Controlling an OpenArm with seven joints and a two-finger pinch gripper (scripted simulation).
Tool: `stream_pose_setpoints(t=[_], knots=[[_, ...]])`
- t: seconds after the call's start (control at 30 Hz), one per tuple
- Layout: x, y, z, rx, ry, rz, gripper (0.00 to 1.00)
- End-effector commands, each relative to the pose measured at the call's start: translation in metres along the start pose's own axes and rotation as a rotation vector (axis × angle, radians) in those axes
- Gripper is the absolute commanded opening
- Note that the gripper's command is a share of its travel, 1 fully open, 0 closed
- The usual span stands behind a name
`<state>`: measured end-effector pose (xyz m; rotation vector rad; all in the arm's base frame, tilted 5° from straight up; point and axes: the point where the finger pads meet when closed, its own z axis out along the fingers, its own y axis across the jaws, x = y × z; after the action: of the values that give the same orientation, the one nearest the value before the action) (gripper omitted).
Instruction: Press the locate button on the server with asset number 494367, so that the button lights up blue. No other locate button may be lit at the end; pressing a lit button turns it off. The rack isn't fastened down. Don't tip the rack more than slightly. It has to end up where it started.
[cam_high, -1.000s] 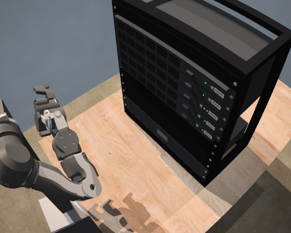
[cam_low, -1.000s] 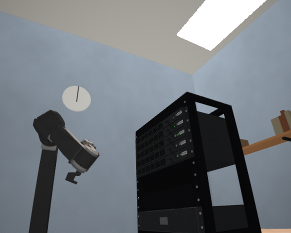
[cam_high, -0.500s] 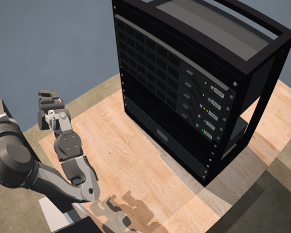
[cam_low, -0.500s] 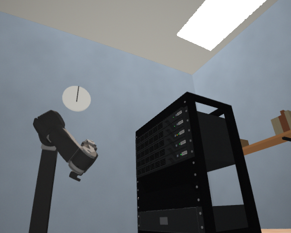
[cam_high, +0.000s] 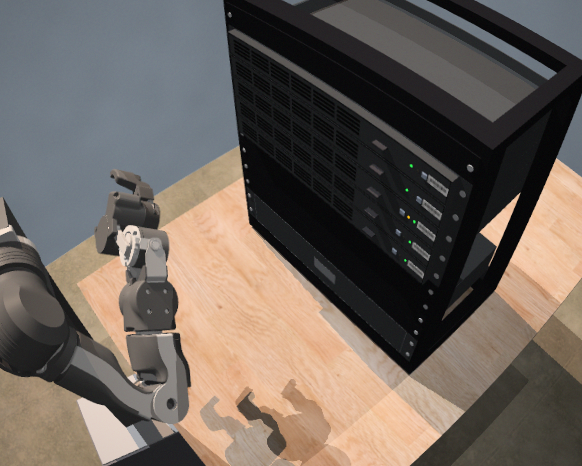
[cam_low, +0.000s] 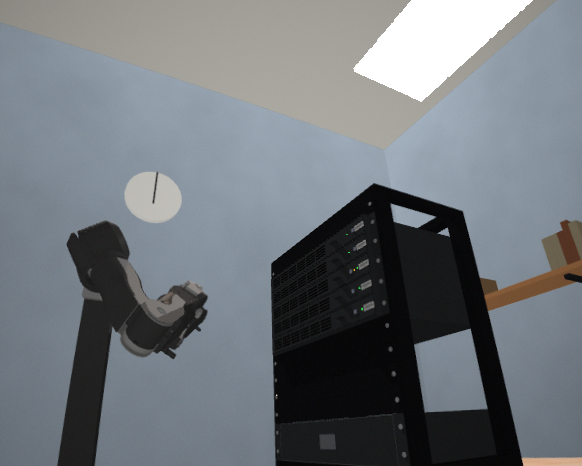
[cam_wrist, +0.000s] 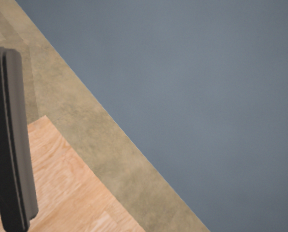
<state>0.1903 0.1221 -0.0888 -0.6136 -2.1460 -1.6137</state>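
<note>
A black open-frame rack (cam_high: 390, 165) stands on a wooden tabletop, and also shows in the exterior view (cam_low: 370, 320). Several slim servers are stacked in its upper part. Each has a small pale locate button, such as the top one (cam_high: 424, 175) and the bottom one (cam_high: 394, 251), beside a white asset label (cam_high: 438, 186). The label numbers are too small to read. No button glows blue. My gripper (cam_high: 131, 183) is far to the left of the rack, partly open and empty. It also shows in the exterior view (cam_low: 186, 325). One finger (cam_wrist: 15, 145) shows at the wrist view's left edge.
A blank panel (cam_high: 325, 270) fills the rack's lowest slot. My arm's dark base post (cam_low: 85, 375) stands at the left. A wall shelf (cam_low: 535, 285) with boxes is behind the rack on the right. A round clock (cam_low: 153, 197) hangs on the wall.
</note>
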Motion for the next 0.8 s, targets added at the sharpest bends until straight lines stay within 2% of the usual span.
stream_pose_setpoints(t=[0.0,0.1,0.17,0.27,0.47,0.67,0.73,0.77], knots=[[-0.003,0.005,-0.003,-0.034,0.005,0.034,0.60],[-0.016,0.015,-0.013,-0.103,-0.005,0.107,0.60],[-0.016,0.015,-0.013,-0.103,-0.005,0.107,0.60],[-0.030,0.024,-0.024,-0.178,-0.018,0.183,0.60],[-0.062,0.041,-0.054,-0.345,-0.053,0.336,0.60],[-0.098,0.052,-0.094,-0.527,-0.100,0.483,0.60],[-0.098,0.052,-0.094,-0.527,-0.100,0.483,0.60],[-0.104,0.053,-0.101,-0.558,-0.109,0.507,0.60]])
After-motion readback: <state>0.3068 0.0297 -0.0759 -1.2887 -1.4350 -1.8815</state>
